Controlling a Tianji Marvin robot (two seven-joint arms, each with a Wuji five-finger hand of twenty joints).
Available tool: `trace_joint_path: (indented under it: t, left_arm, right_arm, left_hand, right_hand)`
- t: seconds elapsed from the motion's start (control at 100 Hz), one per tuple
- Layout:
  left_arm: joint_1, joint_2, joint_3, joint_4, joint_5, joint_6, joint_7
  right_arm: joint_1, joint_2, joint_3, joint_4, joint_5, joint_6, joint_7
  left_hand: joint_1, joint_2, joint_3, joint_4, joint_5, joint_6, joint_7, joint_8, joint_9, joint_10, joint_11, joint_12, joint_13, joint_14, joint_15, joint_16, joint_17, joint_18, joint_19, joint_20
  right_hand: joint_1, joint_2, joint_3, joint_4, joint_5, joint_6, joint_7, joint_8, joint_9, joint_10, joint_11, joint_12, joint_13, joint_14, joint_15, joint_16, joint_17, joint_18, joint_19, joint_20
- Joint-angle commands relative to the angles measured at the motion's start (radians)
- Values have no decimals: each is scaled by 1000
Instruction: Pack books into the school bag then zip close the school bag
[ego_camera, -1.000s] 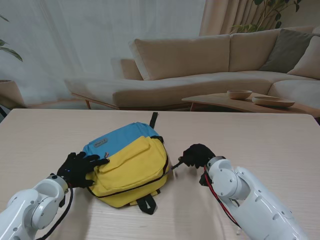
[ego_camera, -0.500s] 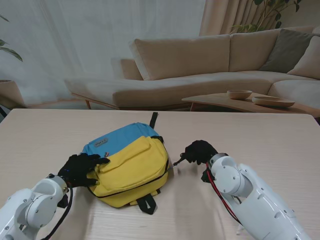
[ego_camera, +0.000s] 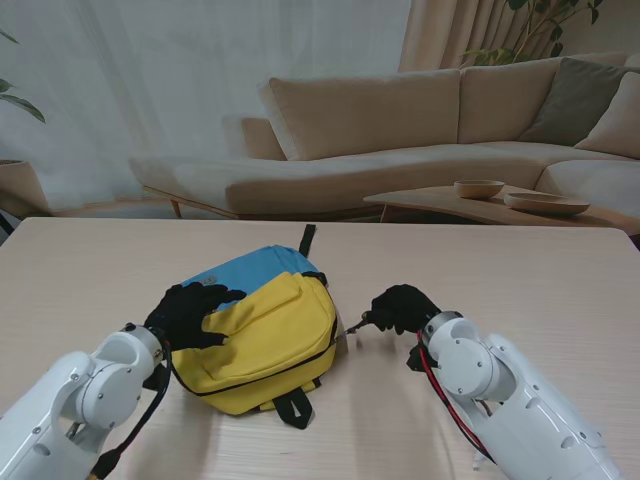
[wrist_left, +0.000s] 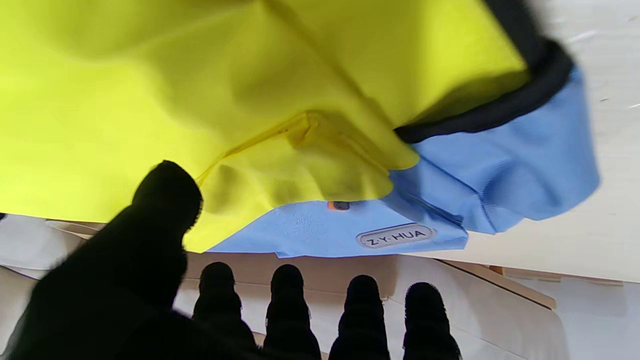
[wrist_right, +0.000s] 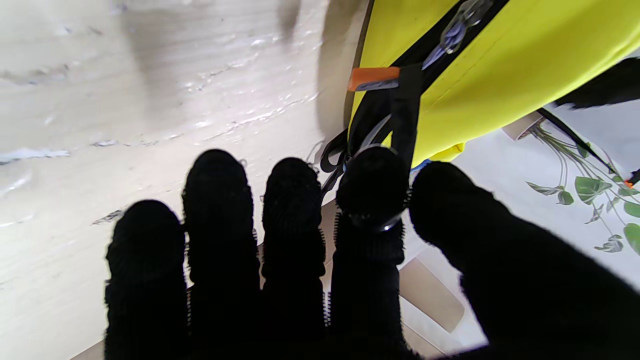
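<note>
Tabletop (ego_camera: 520, 270) | my left hand (ego_camera: 188, 314) open just above school bag (ego_camera: 262, 335) | my right hand (ego_camera: 399, 308) apparently pinching zipper pull (ego_camera: 357, 323)

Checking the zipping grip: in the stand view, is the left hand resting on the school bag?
No, the left hand is moving just above the school bag, its fingers open over the blue and yellow fabric.
</note>
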Motion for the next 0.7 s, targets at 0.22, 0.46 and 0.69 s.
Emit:
trace_joint_path:
  t: [0.22, 0.46, 0.69]
  left_arm:
    - [-129, -16, 182, 91, -37, 202, -44]
    - [-134, -1, 218, 106, 1, 199, -109]
    - [-88, 19, 189, 108, 94, 45, -178]
  right_arm:
    - [-81, 15, 51, -67, -4, -63, 57]
    - [-79, 15, 57, -78, -9, -72, 54]
    - [-46, 14, 65, -76, 26, -32, 80]
  left_hand:
    - [-88, 24, -112, 29, -14, 102, -84, -268, -46, 24, -126, -74, -43, 9, -116, -132, -2, 31, -163, -170]
    - [-73, -16, -77, 24, -14, 89, -92, -339, -46, 4, -139, -133, -41, -24, -126, -185, 3, 13, -163, -217]
    - [-82, -34, -26, 20, -11, 47, -100, -420, -42, -54, -145, -175, -36, -58, -136, -237, 9, -16, -158, -235]
  right_hand:
    - [-31, 4, -9, -15, 2, 13, 29, -6, -1, 24, 9, -8, 6, 15, 0, 6, 6, 12, 25, 17]
    - [-30, 3, -12, -14, -2, 10, 24, -4, -10, 19, 6, -9, 0, 12, -3, 5, 5, 10, 24, 17]
    - [-61, 38, -35, 33, 81, 14, 151, 186, 77, 21, 161, 105, 84, -7, 135, 36, 71, 13, 116, 50]
